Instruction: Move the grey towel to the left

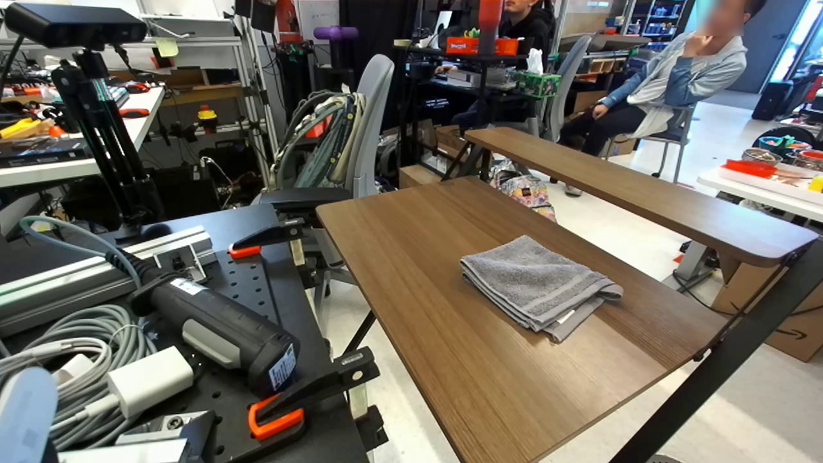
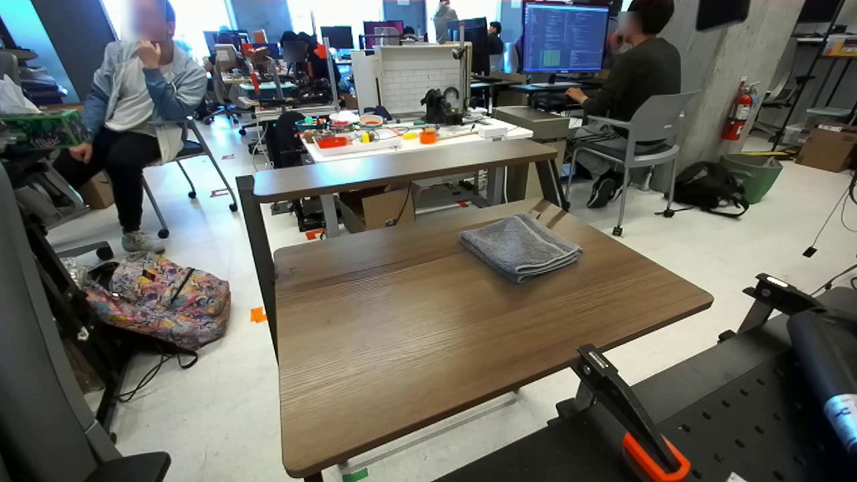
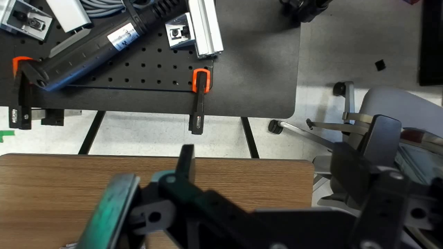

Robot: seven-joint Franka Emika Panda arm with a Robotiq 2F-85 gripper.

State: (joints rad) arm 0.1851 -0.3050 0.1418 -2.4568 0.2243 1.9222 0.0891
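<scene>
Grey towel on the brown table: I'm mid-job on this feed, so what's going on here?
Nothing has hold of the grey towel: it lies folded on the brown table in both exterior views. The gripper shows only in the wrist view, its jaws open with nothing held in them. A person in a light jacket sits away from the table, not touching the towel. Whether the move to the left is done, these pictures don't settle.
</scene>
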